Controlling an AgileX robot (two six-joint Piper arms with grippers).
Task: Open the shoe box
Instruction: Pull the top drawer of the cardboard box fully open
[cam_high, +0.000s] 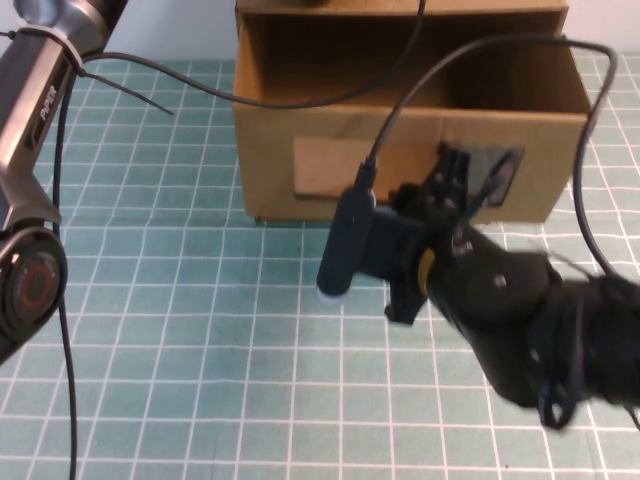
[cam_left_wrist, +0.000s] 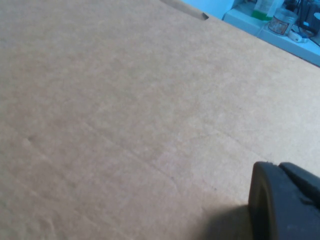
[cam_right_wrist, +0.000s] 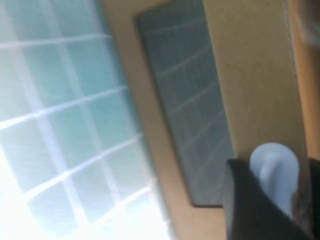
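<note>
While the right claw is sitting at the front wall of the shoe box, we are judging the job to be partly under way. On the green gridded mat the box is lying at twelve o'clock. Its top edge is showing above a dark gap over the front wall, so we are taking it as already gaping (how far, we are not able to say). The right claw is meeting that wall toward the box's five o'clock corner, near a dark grey patch. Whether it is wide, narrow or pinching cardboard, we cannot tell. The left arm is running up the nine o'clock edge, and the left claw is lying close to plain cardboard in its own wrist view. We cannot tell its state either, nor whether it is touching.

We are worrying about three things. A pull on the thin wall could tear it, or drag the light box across the mat, since nothing is visibly pinning it. A shallow bite could slip off. The black cable is draping across the box mouth, so a lift could snag it on the rim.
</note>
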